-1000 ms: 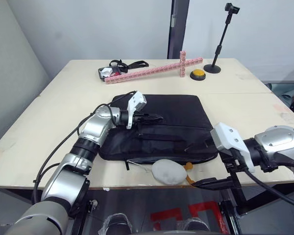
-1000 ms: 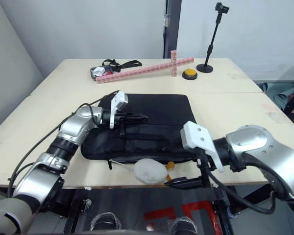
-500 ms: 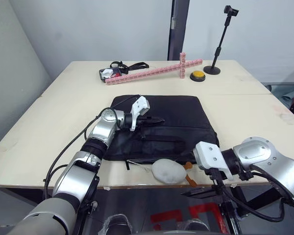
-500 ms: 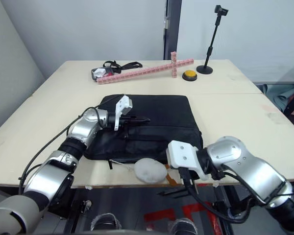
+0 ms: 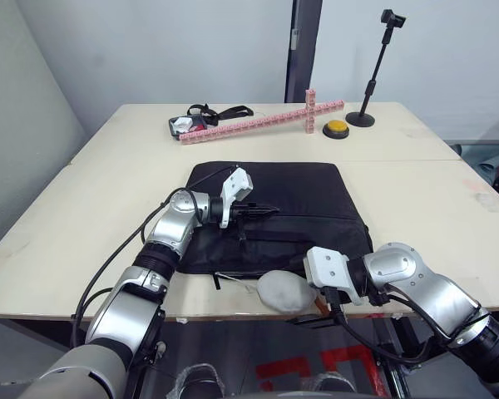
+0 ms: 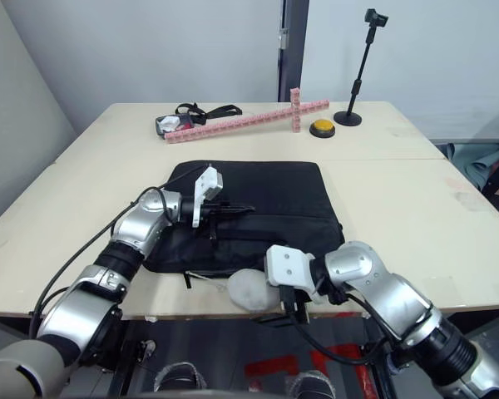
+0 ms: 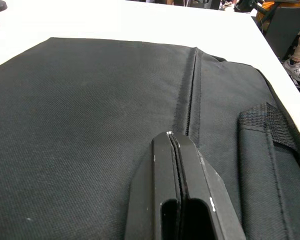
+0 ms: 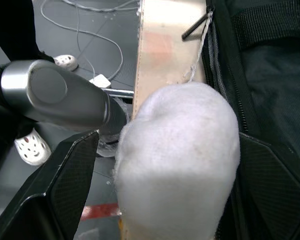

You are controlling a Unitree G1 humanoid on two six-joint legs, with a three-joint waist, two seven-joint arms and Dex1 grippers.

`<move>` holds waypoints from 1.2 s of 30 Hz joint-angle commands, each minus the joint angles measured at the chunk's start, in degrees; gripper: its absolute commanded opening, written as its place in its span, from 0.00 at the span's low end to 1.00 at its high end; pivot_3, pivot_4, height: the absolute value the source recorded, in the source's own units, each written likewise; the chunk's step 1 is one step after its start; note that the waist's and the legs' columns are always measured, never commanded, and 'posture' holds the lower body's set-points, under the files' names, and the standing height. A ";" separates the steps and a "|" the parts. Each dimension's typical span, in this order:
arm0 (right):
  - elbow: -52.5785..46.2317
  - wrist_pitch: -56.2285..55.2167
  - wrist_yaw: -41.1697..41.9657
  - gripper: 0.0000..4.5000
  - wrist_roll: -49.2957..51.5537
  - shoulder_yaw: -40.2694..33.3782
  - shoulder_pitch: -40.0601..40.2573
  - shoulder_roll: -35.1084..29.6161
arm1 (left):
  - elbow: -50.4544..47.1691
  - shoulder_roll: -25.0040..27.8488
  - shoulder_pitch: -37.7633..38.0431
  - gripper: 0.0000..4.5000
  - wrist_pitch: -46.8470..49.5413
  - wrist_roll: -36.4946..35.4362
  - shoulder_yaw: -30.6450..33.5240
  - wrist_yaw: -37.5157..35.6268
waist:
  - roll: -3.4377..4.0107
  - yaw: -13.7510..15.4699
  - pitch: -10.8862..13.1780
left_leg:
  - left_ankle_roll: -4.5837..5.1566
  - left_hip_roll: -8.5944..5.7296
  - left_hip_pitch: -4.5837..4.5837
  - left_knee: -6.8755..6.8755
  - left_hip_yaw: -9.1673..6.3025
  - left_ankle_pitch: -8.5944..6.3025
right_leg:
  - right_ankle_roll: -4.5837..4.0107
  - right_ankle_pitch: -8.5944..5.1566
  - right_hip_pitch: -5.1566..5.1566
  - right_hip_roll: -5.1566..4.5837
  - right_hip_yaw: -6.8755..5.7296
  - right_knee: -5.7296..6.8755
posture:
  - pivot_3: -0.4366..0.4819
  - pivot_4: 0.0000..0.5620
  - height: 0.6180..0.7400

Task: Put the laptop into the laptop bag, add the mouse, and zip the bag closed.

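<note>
The black laptop bag (image 5: 299, 187) lies flat in the middle of the table, handle straps toward the front edge. My left gripper (image 5: 269, 209) is shut, its two fingers (image 7: 172, 150) pressed together just above the bag's fabric (image 7: 90, 100) near a seam. My right gripper (image 8: 168, 140) is open at the table's front edge, its fingers (image 8: 65, 190) spread wide on either side of a white fluffy plush toy (image 5: 284, 291) without touching it. The laptop and the mouse are out of view.
At the back of the table lie a long pink block cross (image 5: 258, 120), a yellow button (image 5: 336, 127), a black stand (image 5: 370, 91) and a strapped black item (image 5: 191, 123). The plush sits right at the table's front edge (image 5: 233, 312), against the bag.
My right arm has swung left along the table's front edge, bringing its open gripper up to the plush toy. The left gripper has stayed shut over the bag.
</note>
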 commanded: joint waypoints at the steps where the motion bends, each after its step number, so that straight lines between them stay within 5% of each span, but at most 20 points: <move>1: 0.40 -3.75 0.43 0.75 -1.88 0.10 -0.04 0.05 | 0.74 0.58 2.20 0.00 2.07 2.04 -1.64 -0.35 | 0.00 -0.04 0.00 | 0.00 0.00 0.00 -0.01 0.00 0.00 | 0.00 0.00 0.00 0.00 0.00 0.00 | 0.48 0.27 1.00; 11: 0.34 -5.29 1.20 0.00 -2.57 -1.04 0.31 0.12 | 0.23 0.80 2.82 0.00 2.35 2.18 -1.81 -0.32 | 0.00 -0.19 0.00 | -0.01 0.00 0.00 -0.07 0.01 -0.01 | 0.01 -0.01 -0.01 0.00 0.00 -0.07 | 0.48 0.27 1.00; 36: 2.86 -6.12 7.34 0.00 4.59 -19.47 10.00 -15.45 | 5.68 0.93 2.01 0.00 -2.40 4.60 -2.27 0.04 | 0.02 -0.04 -0.02 | -0.01 -0.03 0.00 -0.17 0.05 -0.02 | 0.07 -0.04 0.02 -0.01 0.02 -0.26 | 0.48 0.27 1.00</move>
